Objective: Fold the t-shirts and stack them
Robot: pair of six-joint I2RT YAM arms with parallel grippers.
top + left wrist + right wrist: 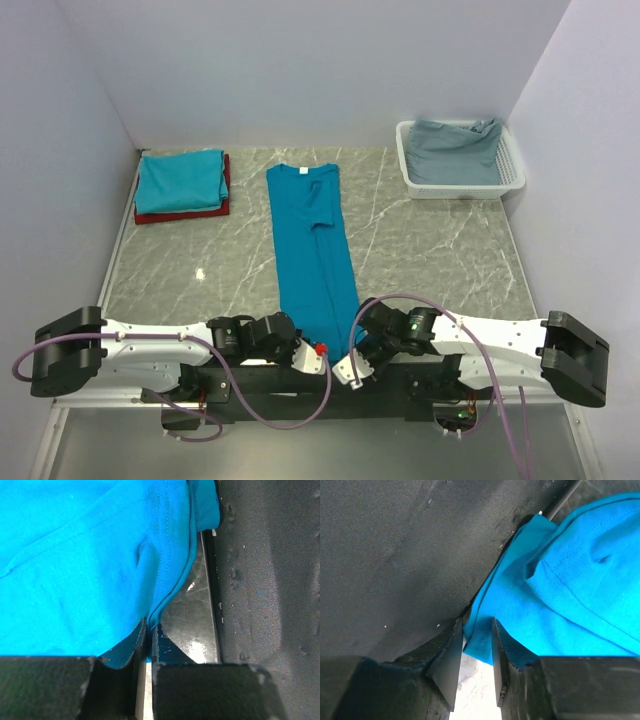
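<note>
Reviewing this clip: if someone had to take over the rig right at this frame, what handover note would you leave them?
Left gripper: shut on the near hem of the long teal shirt.
Right gripper: closing on the same hem's other corner, with cloth filling the gap between its fingers.
Position: the shirt lies in a narrow strip down the table, collar at the far end.
Done: a folded teal shirt sits on a folded dark red shirt, far left.
Left: fold the strip end to end and stack it. Grey-blue cloth waits in the white basket.
</note>
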